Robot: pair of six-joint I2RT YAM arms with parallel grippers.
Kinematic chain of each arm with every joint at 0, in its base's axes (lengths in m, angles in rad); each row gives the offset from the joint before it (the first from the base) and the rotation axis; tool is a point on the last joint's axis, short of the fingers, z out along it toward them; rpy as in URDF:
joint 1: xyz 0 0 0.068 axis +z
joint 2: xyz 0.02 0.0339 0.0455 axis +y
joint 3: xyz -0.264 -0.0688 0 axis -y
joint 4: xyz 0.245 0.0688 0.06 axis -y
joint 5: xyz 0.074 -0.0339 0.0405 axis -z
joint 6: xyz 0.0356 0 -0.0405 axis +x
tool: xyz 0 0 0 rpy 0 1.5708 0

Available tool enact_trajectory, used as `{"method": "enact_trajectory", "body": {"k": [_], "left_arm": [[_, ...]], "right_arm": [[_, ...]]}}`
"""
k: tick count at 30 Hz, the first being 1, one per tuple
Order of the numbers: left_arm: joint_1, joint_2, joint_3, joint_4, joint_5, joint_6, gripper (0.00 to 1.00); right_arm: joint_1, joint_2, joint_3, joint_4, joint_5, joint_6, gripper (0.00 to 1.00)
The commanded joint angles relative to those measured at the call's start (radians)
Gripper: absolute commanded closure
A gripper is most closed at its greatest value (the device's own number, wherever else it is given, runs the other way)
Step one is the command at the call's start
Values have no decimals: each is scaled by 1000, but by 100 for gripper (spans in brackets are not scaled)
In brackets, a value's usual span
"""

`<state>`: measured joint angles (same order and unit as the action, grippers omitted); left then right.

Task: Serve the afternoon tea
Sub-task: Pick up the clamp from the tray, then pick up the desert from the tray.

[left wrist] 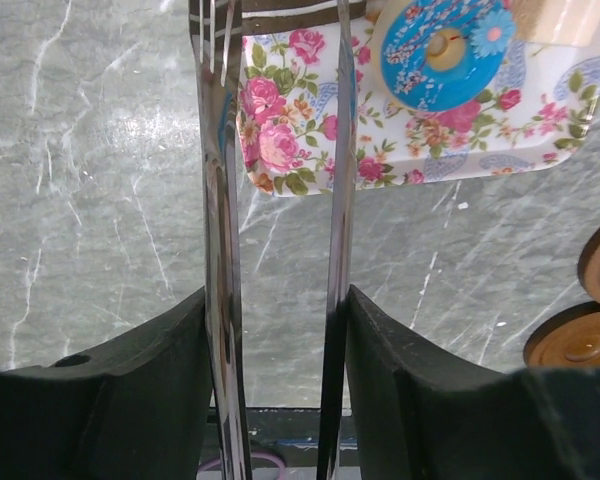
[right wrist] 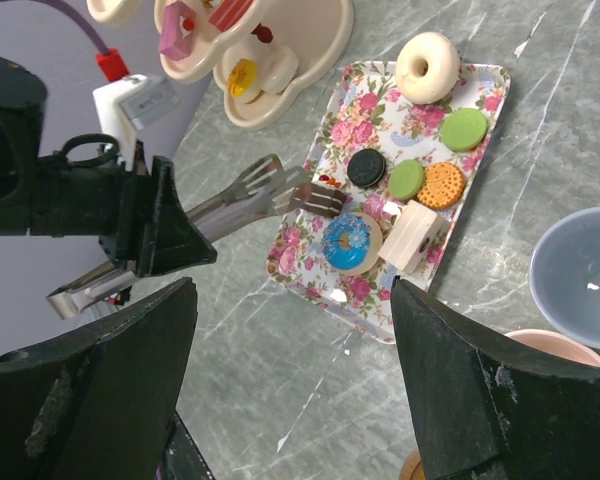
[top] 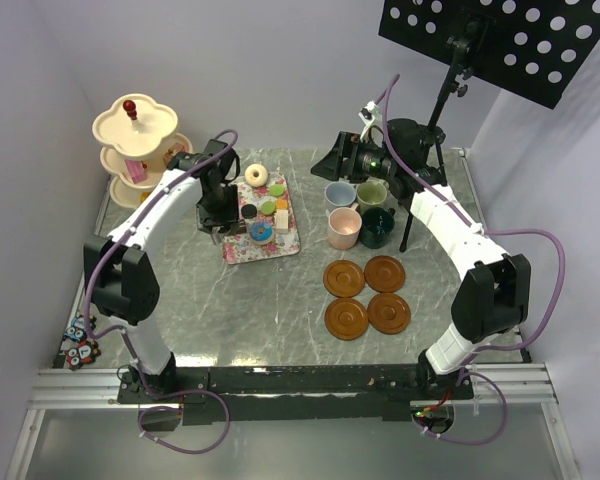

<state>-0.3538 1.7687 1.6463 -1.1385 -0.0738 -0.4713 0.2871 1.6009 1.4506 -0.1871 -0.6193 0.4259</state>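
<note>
Blue donut (left wrist: 443, 50) just beside tongs (left wrist: 218, 200) gripped in left tool (left wrist: 276, 330).

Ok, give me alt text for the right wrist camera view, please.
The left hand holds metal tongs with their tips over a floral tray of toy cakes, beside a blue doughnut. A cream tiered stand sits beyond. The open right hand frames the foreground.
</note>
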Motion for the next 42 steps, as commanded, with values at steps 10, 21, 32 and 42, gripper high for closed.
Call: {"method": "enact_trajectory", "body": {"k": [10, 21, 32, 42], "left_arm": [[-2, 48, 83, -24, -11, 25, 42], [-2, 60, 75, -37, -23, 26, 38], [-5, 74, 63, -37, -20, 28, 36], [-8, 84, 41, -26, -21, 39, 36]], "right_arm": [[-11, -35, 11, 43, -26, -3, 16], [-16, -19, 17, 51, -40, 5, 16], [-20, -22, 13, 54, -45, 7, 16], [-22, -24, 7, 57, -49, 10, 16]]}}
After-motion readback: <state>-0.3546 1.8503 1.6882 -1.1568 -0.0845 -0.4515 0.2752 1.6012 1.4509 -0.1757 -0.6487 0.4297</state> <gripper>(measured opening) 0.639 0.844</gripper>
